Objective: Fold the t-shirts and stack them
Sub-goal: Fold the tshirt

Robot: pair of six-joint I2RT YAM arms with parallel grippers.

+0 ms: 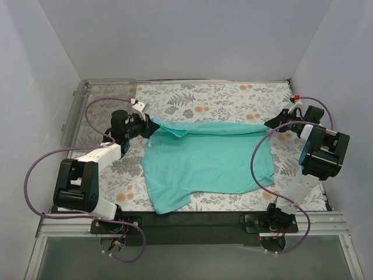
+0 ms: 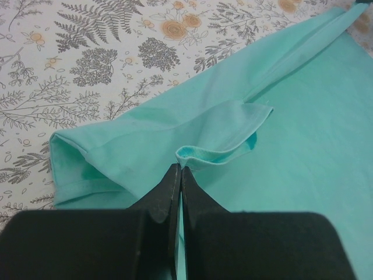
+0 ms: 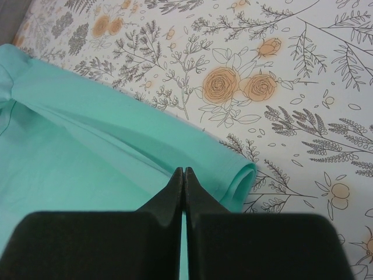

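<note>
One teal-green t-shirt (image 1: 210,163) lies spread on the floral tablecloth, with its far edge folded over toward me. My left gripper (image 1: 152,129) is at the shirt's far left corner. In the left wrist view its jaws (image 2: 179,167) are shut, pinching a raised fold of the shirt (image 2: 303,146). My right gripper (image 1: 271,123) is at the far right corner. In the right wrist view its jaws (image 3: 184,170) are shut on the shirt (image 3: 70,151), beside a rolled hem edge (image 3: 245,175).
A clear plastic bin (image 1: 108,80) stands at the back left, beyond the left arm. The floral tablecloth (image 1: 221,96) shows behind the shirt. White walls close in the table on both sides and at the back. Purple cables loop from both arms.
</note>
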